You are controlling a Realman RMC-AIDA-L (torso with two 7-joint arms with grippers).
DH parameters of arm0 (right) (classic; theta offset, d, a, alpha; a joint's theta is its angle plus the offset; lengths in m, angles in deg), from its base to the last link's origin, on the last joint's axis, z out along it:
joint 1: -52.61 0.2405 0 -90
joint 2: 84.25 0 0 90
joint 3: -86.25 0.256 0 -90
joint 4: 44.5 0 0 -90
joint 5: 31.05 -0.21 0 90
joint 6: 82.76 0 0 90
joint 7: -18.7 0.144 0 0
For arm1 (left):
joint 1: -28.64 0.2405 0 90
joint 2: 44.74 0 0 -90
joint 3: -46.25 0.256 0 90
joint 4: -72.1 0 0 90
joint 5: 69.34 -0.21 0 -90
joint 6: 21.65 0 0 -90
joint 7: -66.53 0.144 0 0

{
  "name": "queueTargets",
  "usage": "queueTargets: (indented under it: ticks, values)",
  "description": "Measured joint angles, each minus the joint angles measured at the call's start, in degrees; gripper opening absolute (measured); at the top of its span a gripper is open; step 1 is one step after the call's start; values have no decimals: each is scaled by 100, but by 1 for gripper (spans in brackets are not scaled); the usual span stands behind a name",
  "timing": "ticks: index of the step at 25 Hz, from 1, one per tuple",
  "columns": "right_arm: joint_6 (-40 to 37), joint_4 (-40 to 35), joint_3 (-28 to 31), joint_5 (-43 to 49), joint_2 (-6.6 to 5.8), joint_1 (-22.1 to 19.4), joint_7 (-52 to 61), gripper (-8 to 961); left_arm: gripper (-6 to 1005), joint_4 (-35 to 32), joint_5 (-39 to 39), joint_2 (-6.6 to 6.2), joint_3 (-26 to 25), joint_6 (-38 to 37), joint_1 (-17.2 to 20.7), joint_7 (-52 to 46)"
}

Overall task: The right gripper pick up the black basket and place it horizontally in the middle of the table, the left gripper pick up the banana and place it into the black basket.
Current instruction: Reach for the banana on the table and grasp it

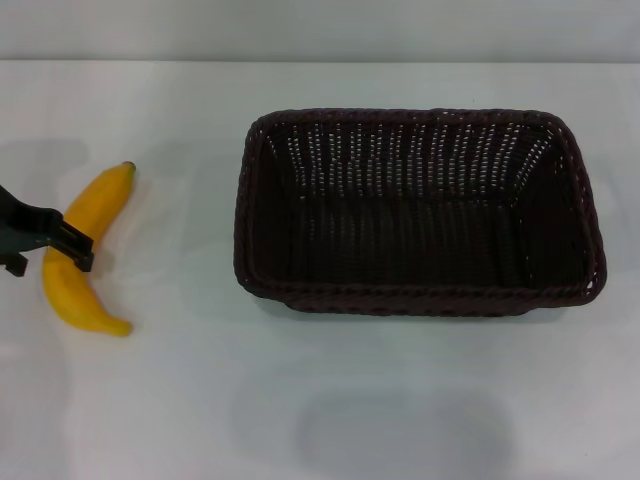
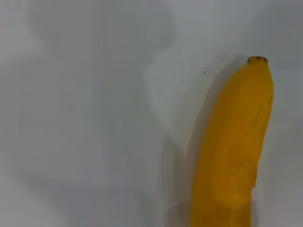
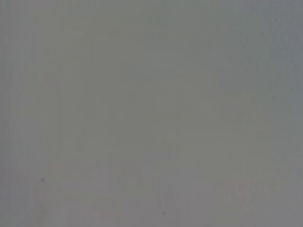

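Yellow-orange banana point(image 1: 82, 250) unmarked, curved, dark stem tip, lying on white table point(image 1: 150, 400) well left of black basket point(image 1: 420, 212), my left gripper point(image 1: 70, 245) at its middle, fingers spread open, basket woven, lengthwise mid-table.

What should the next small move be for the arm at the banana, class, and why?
Probably close the left end effector on the banana and lift: it sits at the banana's middle, the banana lies on the table, and the black basket stands empty, lengthwise across the middle. The gripper is open.
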Motion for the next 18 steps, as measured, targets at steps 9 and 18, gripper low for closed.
queueTargets:
  ticks: [9,18]
  values:
    - [2,64,2,0,-14,-8,-6,857,802,339,43,112,2,-377,10,-37]
    - [-37,49,1,0,-29,-8,-8,857,765,322,73,112,4,-445,18,-45]
